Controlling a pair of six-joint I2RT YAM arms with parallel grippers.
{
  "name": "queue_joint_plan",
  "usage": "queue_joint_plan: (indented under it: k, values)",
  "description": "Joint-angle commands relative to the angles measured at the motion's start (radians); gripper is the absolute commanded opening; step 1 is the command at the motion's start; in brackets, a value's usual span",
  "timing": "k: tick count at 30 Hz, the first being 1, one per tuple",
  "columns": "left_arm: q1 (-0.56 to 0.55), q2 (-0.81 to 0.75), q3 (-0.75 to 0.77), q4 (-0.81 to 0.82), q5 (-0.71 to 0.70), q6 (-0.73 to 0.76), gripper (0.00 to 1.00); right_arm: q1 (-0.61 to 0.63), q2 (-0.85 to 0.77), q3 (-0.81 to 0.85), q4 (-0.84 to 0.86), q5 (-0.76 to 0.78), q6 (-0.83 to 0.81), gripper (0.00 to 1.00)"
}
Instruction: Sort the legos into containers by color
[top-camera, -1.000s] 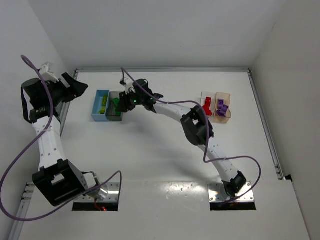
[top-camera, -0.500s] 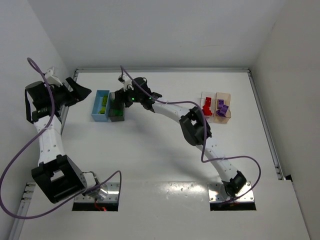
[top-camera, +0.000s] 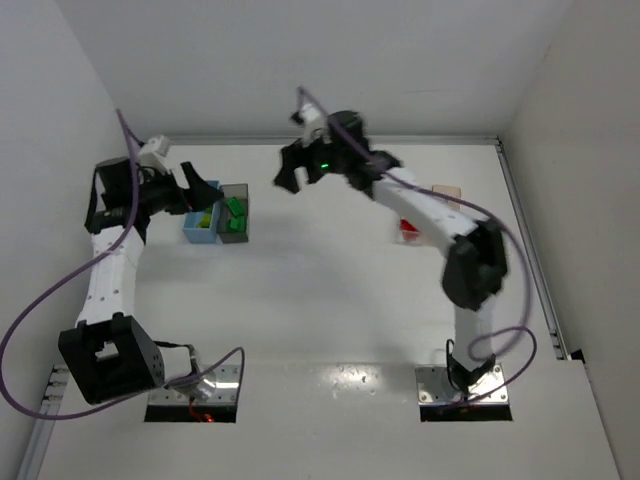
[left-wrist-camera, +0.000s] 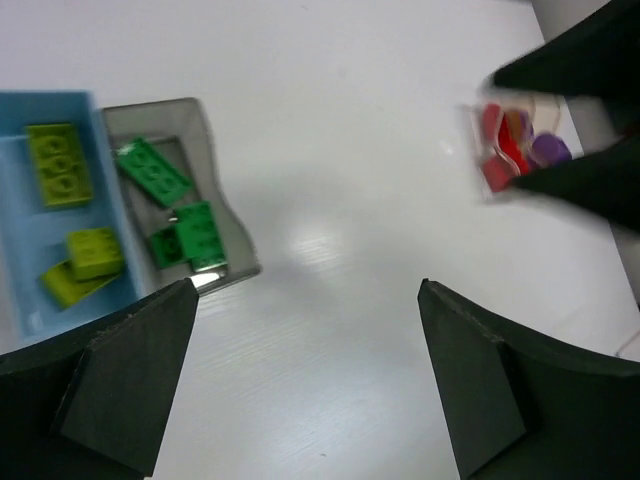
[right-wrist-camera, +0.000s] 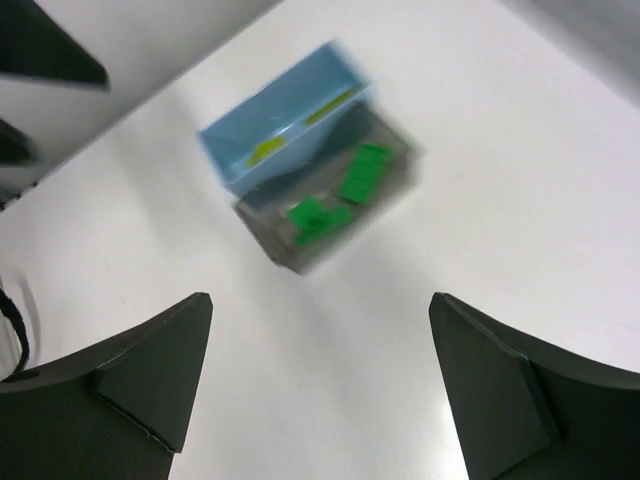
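Observation:
Green legos (top-camera: 235, 212) lie in the dark grey container (left-wrist-camera: 225, 215), seen blurred as the grey container (right-wrist-camera: 300, 250) in the right wrist view. Beside it, yellow-green legos (left-wrist-camera: 60, 165) sit in the light blue container (top-camera: 196, 228). Red legos (top-camera: 408, 228) and purple legos (left-wrist-camera: 548, 148) rest in containers at the right. The tan container (top-camera: 446, 190) is partly hidden by the right arm. My left gripper (top-camera: 200, 190) hovers over the blue container, open and empty (left-wrist-camera: 308, 300). My right gripper (top-camera: 288, 172) is raised to the right of the grey container, open and empty (right-wrist-camera: 320, 310).
A metal rail (top-camera: 525, 250) runs along the table's right edge and another along the back, with white walls close on three sides. The right arm's white link (left-wrist-camera: 590, 60) crosses above the right-hand containers. Bare white table (top-camera: 330, 300) lies between the two container pairs.
My right gripper has opened, lifted off the grey container and swung up and to the right. My left gripper has opened wider and moved right, over the blue container.

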Motion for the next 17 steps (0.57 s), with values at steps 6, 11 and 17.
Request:
queue_joint_plan:
  k: [6, 11, 17]
  values:
    - [-0.332, -0.022, -0.072, 0.022, -0.207, 0.072, 0.99, -0.427, -0.634, -0.47, -0.308, -0.006, -0.203, 0.93]
    - [-0.39, -0.009, -0.112, 0.036, -0.314, 0.098, 0.99, -0.544, -0.879, -0.851, -0.202, -0.089, -0.117, 0.94]
    - [-0.39, -0.009, -0.135, 0.056, -0.347, 0.098, 0.99, -0.621, -0.993, -0.972, -0.161, -0.108, -0.065, 0.94]
